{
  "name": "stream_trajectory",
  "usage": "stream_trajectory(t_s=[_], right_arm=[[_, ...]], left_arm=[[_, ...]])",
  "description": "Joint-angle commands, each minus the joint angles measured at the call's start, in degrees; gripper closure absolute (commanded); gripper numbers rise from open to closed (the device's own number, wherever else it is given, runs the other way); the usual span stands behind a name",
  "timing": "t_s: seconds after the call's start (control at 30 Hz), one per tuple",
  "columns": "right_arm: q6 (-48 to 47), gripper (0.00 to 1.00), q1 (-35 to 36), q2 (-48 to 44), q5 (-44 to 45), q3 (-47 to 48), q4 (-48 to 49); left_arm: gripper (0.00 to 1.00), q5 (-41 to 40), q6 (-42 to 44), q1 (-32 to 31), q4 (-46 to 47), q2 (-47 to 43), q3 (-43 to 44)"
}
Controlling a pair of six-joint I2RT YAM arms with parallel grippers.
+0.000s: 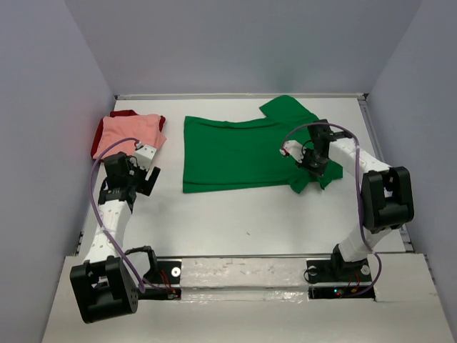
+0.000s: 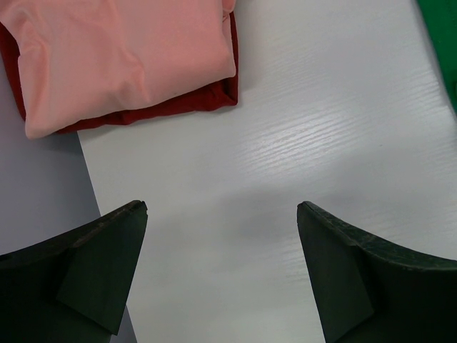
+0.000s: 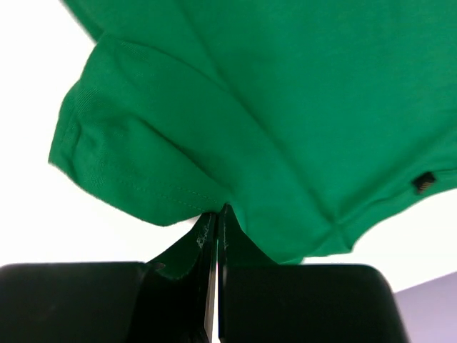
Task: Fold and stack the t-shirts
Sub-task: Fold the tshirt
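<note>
White table point(image 1: 235, 221) inside grey walls, viewed from above. Centre of frame: green shirt point(image 1: 228, 153) spread flat, hem toward the left, collar end toward the right, one sleeve up near the far edge, the other sleeve point(image 1: 312, 184) at the lower right of the cloth. At that sleeve the right gripper point(image 3: 216, 218) has its jaws pressed together on a thin fold of green fabric by the seam; the wrist view shows only a small bite between the tips. Left side: left gripper point(image 2: 221, 211) spread wide, nothing between the fingers, over bare table just below the pile. Pile at upper left: pink shirt point(image 1: 130, 134) folded on top of dark red shirt point(image 2: 178, 107), red edge showing around it. Judged: green shirt not yet folded, fold about to start from the sleeve side. Risks: the bite is shallow, so cloth may slip out mid-pull. Only one point is held, so a pull across may drag or bunch the whole shirt instead of creasing it, giving a skewed fold. The pinch may hold one layer only, leaving the lower layer behind. Nothing pins the hem side. Purple cable point(image 1: 314, 126) loops just above the cloth, a possible snag.
</note>
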Motion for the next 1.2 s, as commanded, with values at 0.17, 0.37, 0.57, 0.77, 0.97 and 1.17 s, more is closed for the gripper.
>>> stream_trajectory(t_s=[0.17, 0.37, 0.57, 0.77, 0.97, 1.17], right_arm=[[0.71, 1.0, 0.42, 2.71, 1.73, 7.85, -1.22], [0.63, 1.0, 0.42, 6.22, 3.05, 11.63, -0.26], [0.89, 1.0, 0.42, 9.39, 3.84, 16.82, -0.26], [1.07, 1.0, 0.42, 12.21, 4.37, 20.42, -0.34], [1.24, 1.0, 0.42, 15.72, 4.46, 23.67, -0.52], [1.33, 1.0, 0.42, 18.53, 4.9, 25.78, -0.43]], left_arm=[[0.01, 1.38, 0.41, 0.2, 1.18, -1.6, -0.16], [0.01, 1.47, 0.58, 0.2, 1.26, -1.51, -0.16], [0.01, 1.73, 0.58, 0.2, 1.18, -1.51, -0.16], [0.01, 2.0, 0.58, 0.2, 1.09, -1.16, -0.07], [0.01, 2.44, 0.84, 0.2, 0.83, -0.98, 0.02], [0.01, 2.61, 0.93, 0.2, 0.56, -1.07, 0.1]])
